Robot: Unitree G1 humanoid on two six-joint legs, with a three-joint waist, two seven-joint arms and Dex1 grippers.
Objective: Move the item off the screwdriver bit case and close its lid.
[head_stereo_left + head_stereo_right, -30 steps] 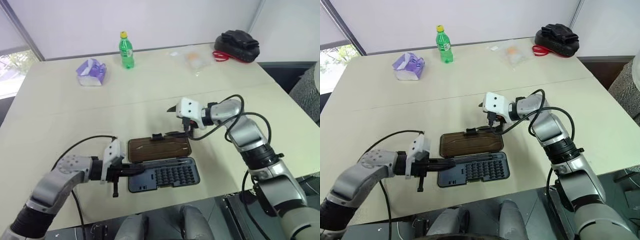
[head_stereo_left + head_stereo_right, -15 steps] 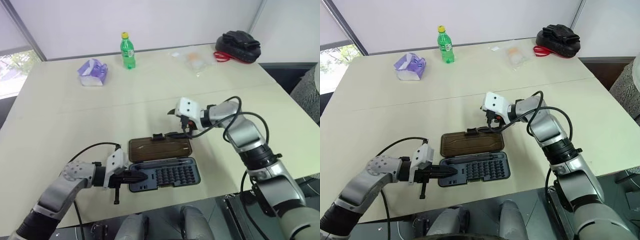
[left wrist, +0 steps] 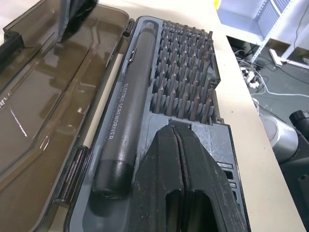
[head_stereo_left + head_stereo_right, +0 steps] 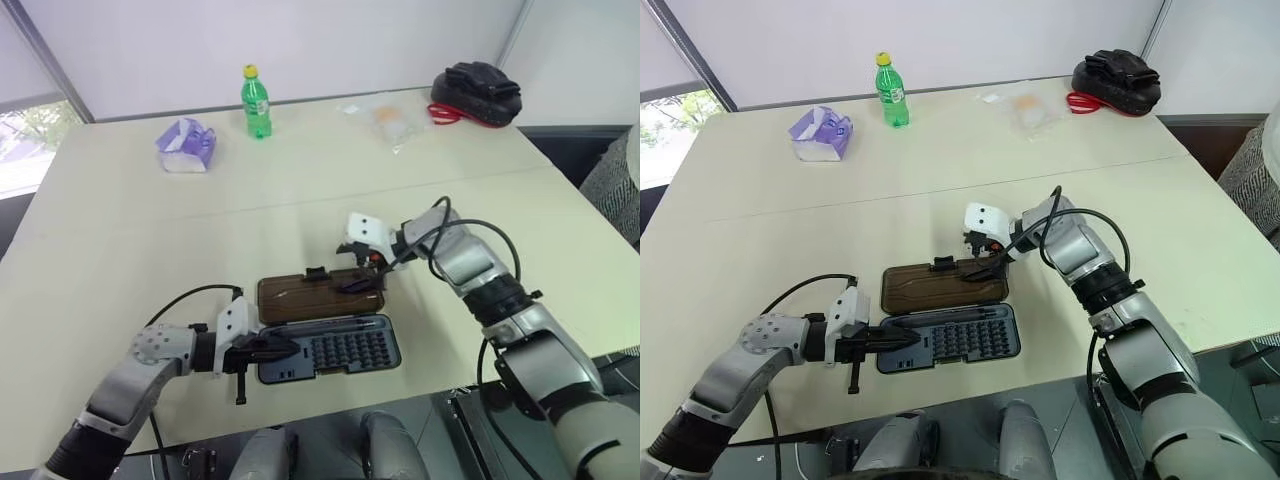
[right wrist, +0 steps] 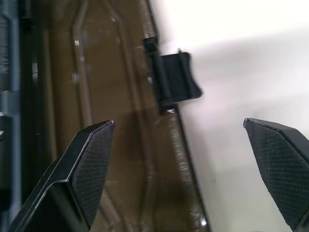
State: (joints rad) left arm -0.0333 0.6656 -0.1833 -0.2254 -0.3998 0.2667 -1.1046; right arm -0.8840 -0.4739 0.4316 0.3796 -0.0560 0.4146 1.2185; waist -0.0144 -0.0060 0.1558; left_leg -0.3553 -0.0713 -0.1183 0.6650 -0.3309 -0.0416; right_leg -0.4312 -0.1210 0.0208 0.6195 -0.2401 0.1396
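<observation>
1. Left eye view: the screwdriver bit case point(image 4: 328, 346) is lying open on the worktop point(image 4: 130, 230), its lid point(image 4: 320, 295) flat behind; the right hand point(image 4: 352, 282) is hovering over the lid's far edge.
2. Left wrist view: the left hand point(image 3: 176, 145), fingers together, is pressing the case's base, probably steadying it.
3. Right wrist view: right fingers point(image 5: 91, 159) are spread wide, straddling the lid's edge by the latch tab point(image 5: 175, 79), likely for lifting.
</observation>
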